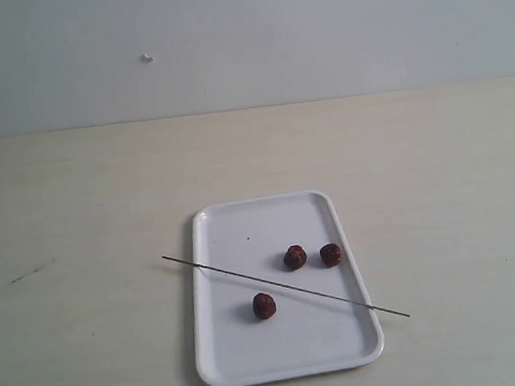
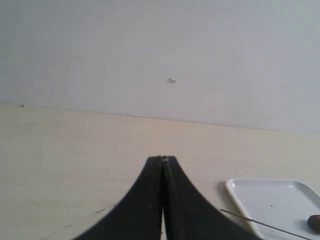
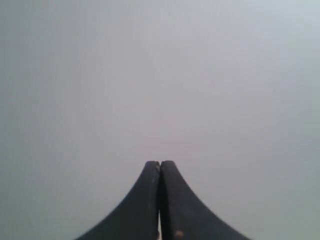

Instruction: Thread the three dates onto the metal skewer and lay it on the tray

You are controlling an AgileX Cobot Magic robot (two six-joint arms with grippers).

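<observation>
Left end effector (image 2: 162, 159), right end effector (image 3: 160, 163) closed, empty; metal skewer (image 1: 285, 286) across tray (image 1: 242, 217); three dates (image 1: 295, 257) unthreaded

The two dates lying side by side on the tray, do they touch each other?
Apart. The exterior view shows a strip of white tray between the left date and the right date.

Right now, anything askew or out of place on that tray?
The metal skewer lies diagonally across the tray, both tips overhanging the rim, nothing threaded. The three dates sit loose: two beyond it, one nearer.
</observation>
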